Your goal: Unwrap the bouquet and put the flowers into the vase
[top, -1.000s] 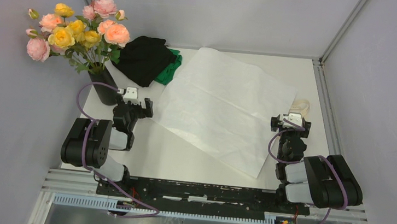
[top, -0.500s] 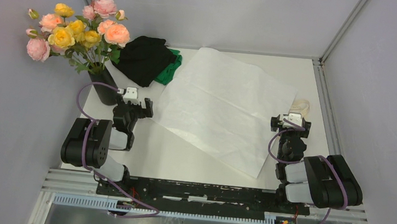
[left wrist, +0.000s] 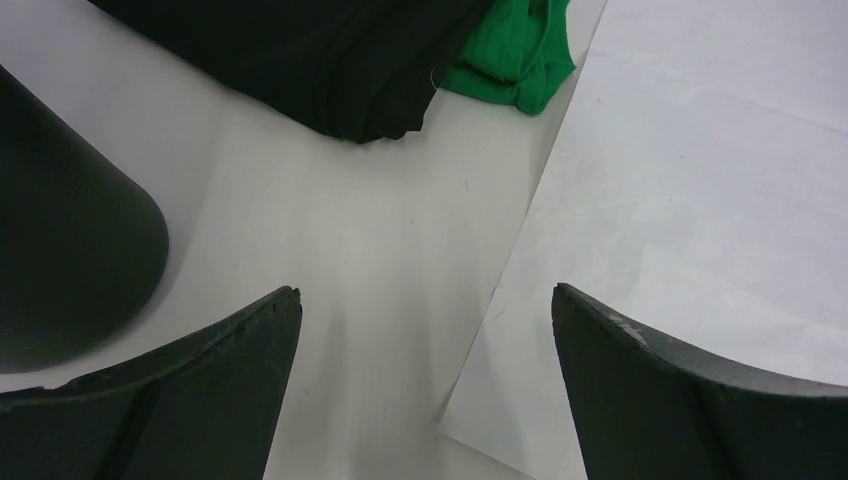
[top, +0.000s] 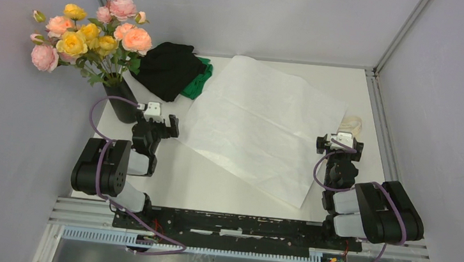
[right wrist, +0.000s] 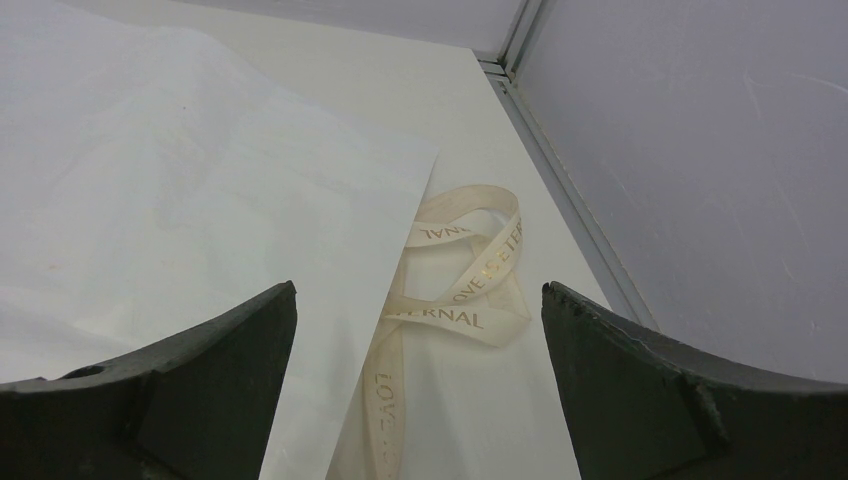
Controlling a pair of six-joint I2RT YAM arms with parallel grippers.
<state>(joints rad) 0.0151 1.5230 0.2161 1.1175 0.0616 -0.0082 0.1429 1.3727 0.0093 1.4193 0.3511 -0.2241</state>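
The flowers (top: 91,34) stood in the black vase (top: 124,103) at the far left of the worktop (top: 199,179), with a black-and-green cloth heap (top: 171,70) just beside it. The white paper sheet (top: 262,127) lay spread flat across the middle, and the cream ribbon (right wrist: 460,280) lay loose at its right edge. The left tool (left wrist: 425,330) hung between vase and sheet corner, jaws wide apart, holding nothing. The right tool (right wrist: 420,340), equally wide, faced the ribbon, also empty.
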